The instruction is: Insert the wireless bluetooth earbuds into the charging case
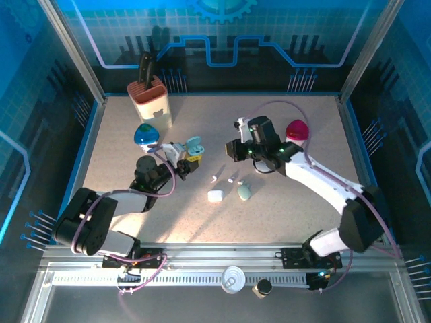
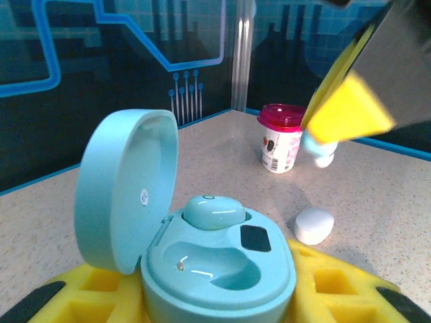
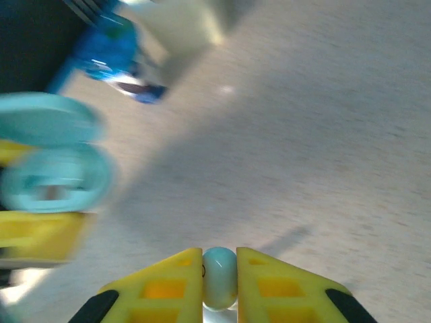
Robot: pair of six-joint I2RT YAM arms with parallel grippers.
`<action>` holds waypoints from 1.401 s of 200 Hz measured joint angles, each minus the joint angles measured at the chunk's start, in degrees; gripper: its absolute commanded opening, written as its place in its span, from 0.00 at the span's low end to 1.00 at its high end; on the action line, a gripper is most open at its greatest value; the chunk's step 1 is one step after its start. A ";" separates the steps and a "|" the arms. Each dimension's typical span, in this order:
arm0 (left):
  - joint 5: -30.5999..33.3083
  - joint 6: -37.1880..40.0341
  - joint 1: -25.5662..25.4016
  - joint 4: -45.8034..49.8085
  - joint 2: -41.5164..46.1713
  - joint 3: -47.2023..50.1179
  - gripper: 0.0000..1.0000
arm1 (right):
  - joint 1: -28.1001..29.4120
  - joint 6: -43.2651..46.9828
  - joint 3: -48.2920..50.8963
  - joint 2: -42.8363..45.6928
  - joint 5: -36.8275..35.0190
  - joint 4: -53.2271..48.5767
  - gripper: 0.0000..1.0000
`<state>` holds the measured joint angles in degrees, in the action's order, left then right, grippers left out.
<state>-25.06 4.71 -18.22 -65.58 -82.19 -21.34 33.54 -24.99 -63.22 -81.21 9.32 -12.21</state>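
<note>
the step in hand looks like the carry of the second earbud to the light-blue pebble-shaped plastic charging case. the case sits gripped between the yellow-padded left fingers, which are closed narrow on its base, its round hinged lid standing open on the left. inside the case, one pale aqua glossy earbud is already seated in the far socket; the near socket is empty.

the yellow right fingers are pinched nearly together on a second small pale aqua earbud, gripping it by its sides. from the right wrist the open case shows well off to the left of that earbud, blurred, so the two are apart.

the next move, as i judge it, calls for bringing the held earbud over the empty near socket, turning it to match the hollow, lowering it in, and only then letting go. a tilted entry could wedge it on the rim.

to the right of the case on the speckled bench lie two tiny white stemmed earbuds, a closed white pebble case and a pale green pebble case.
</note>
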 measured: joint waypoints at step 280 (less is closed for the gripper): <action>1.22 4.24 -8.74 2.38 -1.64 -5.18 0.28 | -0.13 -11.45 2.10 -5.29 21.66 19.76 0.15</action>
<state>-23.83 8.95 -26.96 -63.20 -83.83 -26.52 33.41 -36.45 -61.12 -86.50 30.98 7.55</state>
